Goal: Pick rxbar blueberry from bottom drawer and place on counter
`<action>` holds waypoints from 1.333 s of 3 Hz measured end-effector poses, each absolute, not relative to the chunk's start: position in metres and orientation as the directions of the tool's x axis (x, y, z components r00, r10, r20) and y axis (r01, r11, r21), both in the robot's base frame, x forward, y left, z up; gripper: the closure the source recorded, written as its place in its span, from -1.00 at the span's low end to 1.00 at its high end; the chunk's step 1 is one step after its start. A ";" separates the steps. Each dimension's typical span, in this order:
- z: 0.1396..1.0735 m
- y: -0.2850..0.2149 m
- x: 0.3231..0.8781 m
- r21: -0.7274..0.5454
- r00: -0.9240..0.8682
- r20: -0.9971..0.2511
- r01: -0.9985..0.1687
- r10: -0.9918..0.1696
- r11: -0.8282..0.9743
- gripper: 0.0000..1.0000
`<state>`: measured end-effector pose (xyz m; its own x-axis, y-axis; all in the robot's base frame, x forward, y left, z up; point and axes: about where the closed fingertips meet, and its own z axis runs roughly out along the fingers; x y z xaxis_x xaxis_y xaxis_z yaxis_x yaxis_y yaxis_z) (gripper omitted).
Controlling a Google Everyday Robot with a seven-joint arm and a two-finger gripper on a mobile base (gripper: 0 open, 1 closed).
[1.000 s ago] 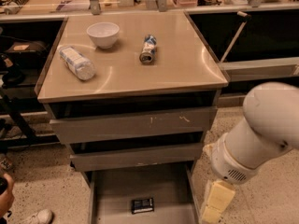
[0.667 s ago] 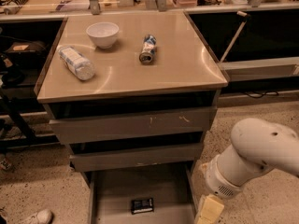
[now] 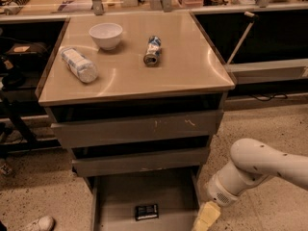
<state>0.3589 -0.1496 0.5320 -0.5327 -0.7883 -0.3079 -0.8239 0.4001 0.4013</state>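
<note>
Risk lies first in the reach, we think. The gripper [image 3: 205, 219] hangs at the front right corner of the bottom drawer [image 3: 120, 191] as the view shows it, over or just outside the side wall; we cannot tell which, but its fingers are apart. The rxbar blueberry [image 3: 146, 211] lies flat on that drawer's floor, near its front edge and about midway between its walls, with nothing touching it.

To get there the gripper must cross inward over the drawer's wall and come down. We judge it could knock that wall, or the front of the shallower drawer [image 3: 139, 161] just above the bottom drawer. So thin a bar gives little to seize. A descent off centre might push it along the floor, or it might slip out on the lift.

The counter [image 3: 187, 71], high above the bottom drawer, carries a white bowl [image 3: 106, 35], a blue-white can [image 3: 153, 51] on its side and a clear bottle [image 3: 79, 65] lying down. A careless placing could set the can rolling.

As for writing, the wrapper shows only a pale patch. We can read no word or brand on it, nor on the can or the bottle.
</note>
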 end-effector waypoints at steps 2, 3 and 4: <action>0.516 -0.146 0.356 0.412 -0.529 -0.330 -0.826 -0.782 0.385 -1.00; 0.496 -0.129 0.385 0.370 -0.481 -0.392 -0.863 -0.785 0.344 -1.00; 0.478 -0.111 0.412 0.325 -0.429 -0.450 -0.896 -0.784 0.303 -1.00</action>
<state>0.4121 -0.1107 0.4781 -0.4286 -0.7837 -0.4496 -0.8957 0.3032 0.3253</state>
